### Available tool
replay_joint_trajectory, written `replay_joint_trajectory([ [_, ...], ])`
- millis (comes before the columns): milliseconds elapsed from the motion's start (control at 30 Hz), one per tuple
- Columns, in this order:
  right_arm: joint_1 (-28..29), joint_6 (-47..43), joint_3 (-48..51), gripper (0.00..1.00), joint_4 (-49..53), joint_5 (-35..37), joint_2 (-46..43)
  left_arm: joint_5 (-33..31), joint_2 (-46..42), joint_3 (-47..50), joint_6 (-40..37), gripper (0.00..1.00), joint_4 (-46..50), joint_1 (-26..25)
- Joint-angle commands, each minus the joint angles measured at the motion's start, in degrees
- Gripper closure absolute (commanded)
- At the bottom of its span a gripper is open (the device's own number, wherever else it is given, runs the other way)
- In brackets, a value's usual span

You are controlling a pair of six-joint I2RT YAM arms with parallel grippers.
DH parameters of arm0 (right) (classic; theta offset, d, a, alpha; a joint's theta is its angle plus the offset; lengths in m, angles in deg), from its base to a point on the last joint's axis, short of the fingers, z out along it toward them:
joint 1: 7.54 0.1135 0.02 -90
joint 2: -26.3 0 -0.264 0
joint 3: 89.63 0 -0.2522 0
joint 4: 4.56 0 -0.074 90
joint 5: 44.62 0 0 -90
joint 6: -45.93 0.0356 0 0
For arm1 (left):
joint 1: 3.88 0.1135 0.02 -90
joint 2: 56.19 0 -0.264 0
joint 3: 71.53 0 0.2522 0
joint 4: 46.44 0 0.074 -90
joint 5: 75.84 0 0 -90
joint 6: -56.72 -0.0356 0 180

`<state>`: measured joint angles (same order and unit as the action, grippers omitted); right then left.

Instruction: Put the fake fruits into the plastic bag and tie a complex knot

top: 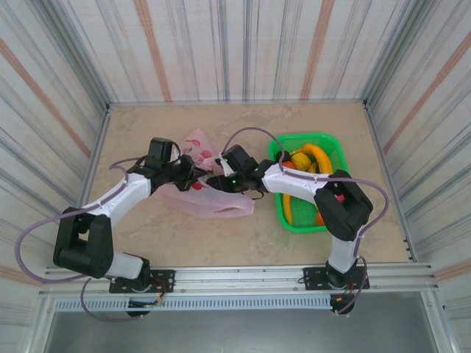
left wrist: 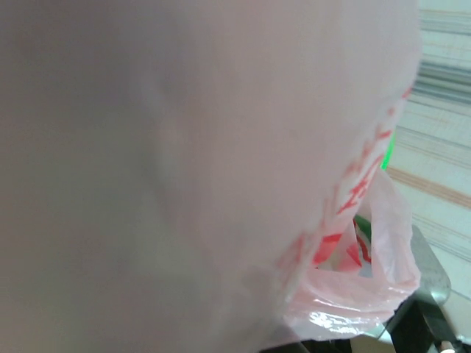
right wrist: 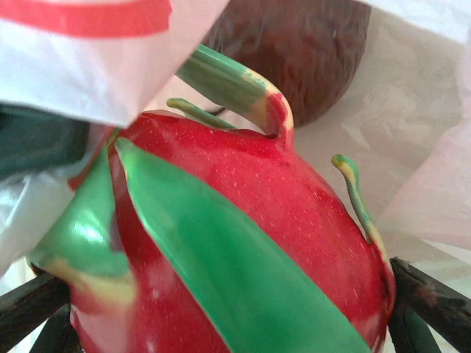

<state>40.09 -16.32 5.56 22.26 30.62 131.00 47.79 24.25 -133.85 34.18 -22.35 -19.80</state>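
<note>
1. Far left, the left arm reaches in over the table (top: 184,243), with the left gripper (top: 193,174) over the middle of the plastic bag (top: 210,200).
2. The left wrist camera is no help. Pink film sits right over the lens, with a bit of the red print at the right and one dark finger (left wrist: 412,327) poking out at the bottom right corner. Still, the jaws are shut.
3. The bag lies crumpled on the table between the two arms, roughly mid-table, just left of the green basket (top: 335,151).
4. The right gripper (top: 219,181) is in at the bag's right side, very close to the left one.
5. On the right wrist camera the jaws are open around a red fruit (right wrist: 280,220) with green leaves. A black finger (right wrist: 430,298) sits on each side of it, low in the frame.
6. Behind that, a dark brown fruit (right wrist: 302,51) lies on pink film, and more film hangs over the top left, so both look to be inside the bag.
7. Far right, the basket holds yellow bananas (top: 313,153) and an orange ball (top: 319,218).
</note>
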Motion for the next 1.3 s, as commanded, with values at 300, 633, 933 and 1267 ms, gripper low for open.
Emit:
replay_joint_trajectory([
  [300,-0.18,-1.57,-3.69,0.01,-1.67,1.17,-1.86,1.24,0.50,5.40,-2.45,1.00,0.90,3.35],
  [633,-0.18,-2.54,-6.94,0.04,-1.43,2.12,1.40,3.44,-4.27,-1.10,-3.84,1.00,3.92,1.91],
  [933,-2.40,-1.61,-3.27,0.06,-6.01,2.63,-1.03,1.83,-9.06,-4.00,-0.94,1.00,6.50,-0.07],
  [1267,-3.84,2.98,0.02,0.06,-17.62,-1.66,-1.39,0.57,-10.46,-6.02,2.22,1.00,6.18,-2.10],
])
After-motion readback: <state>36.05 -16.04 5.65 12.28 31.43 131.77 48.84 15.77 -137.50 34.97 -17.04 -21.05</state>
